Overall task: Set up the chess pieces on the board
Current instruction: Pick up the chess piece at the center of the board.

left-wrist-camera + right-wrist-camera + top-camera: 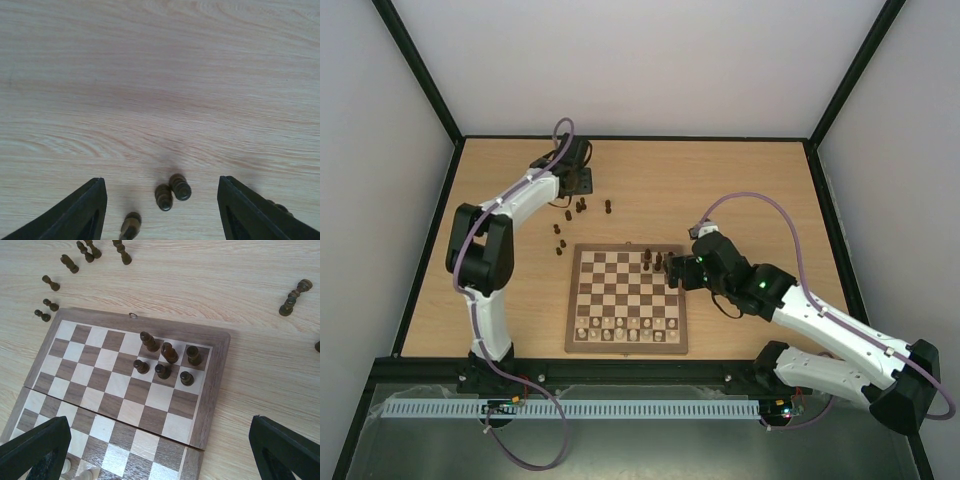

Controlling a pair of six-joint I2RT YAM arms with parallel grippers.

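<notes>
My left gripper (161, 179) hangs over bare table (160, 75) out past the board's far-left corner. Its fingers (87, 215) are spread well apart and have hold of nothing. Two dark chess pieces (164, 196) stand touching one another in the gap, roughly midway and clear of both fingers. A third piece (131, 225) sits lower, nearer my left finger. I think one more piece (277, 206) peeks out behind the right finger, but it is mostly hidden. Ahead of the fingertips there is only open wood. In the overhead view this hand is close to the table's far edge, with loose dark pieces scattered between it and the board (627, 300).

My right gripper (160, 419) is over the right half of the board, jaws at full spread and empty. Six dark pieces (162, 371) stand in two rows of three on the far-right corner squares, ahead of my fingertips rather than between them. Plain squares lie under the gap. The board's right border runs just inside my right finger (285, 450), with open table beyond it and a loose pair of pieces (295, 295) further off. More loose pieces (69, 263) lie off the far-left corner. Cream pieces (625, 325) line the near rows.
</notes>
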